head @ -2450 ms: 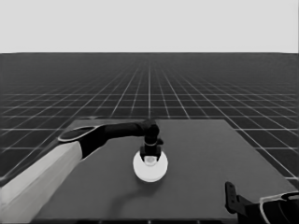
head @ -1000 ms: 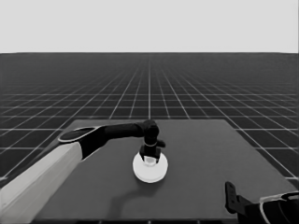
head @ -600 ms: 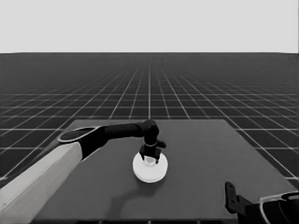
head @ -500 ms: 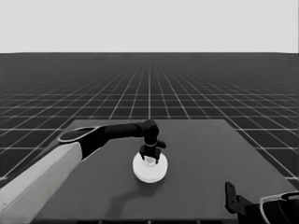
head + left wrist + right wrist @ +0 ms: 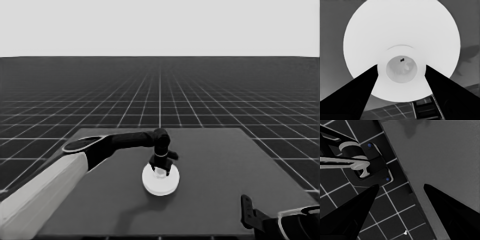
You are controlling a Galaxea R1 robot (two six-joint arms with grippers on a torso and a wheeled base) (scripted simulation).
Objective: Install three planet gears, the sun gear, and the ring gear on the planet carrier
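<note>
— Little has moved in the last couple of seconds. The left gripper (image 5: 161, 165) is still over the middle of the table (image 5: 225, 165), on the same white disc.

— Which disc is it?

— The larger round part (image 5: 160, 187). It lies flat at the centre of the table, slightly toward the near edge. The left arm reaches in from the left and bends straight down onto it.

— Is the gripper holding it?

— In the left wrist view, a raised white collar (image 5: 401, 93) with a round hole sits at the disc's middle. The two black fingers (image 5: 352, 100) press against its opposite sides, so they are clenched on it. I cannot tell whether the disc rests fully on what lies under it.

— And the other arm?

— The right gripper (image 5: 248, 212) is parked at the table's near right corner with its fingers spread and nothing between them. Its wrist camera shows the table's edge, the floor's grid and dark machinery (image 5: 370, 167) with small blue lights.
</note>
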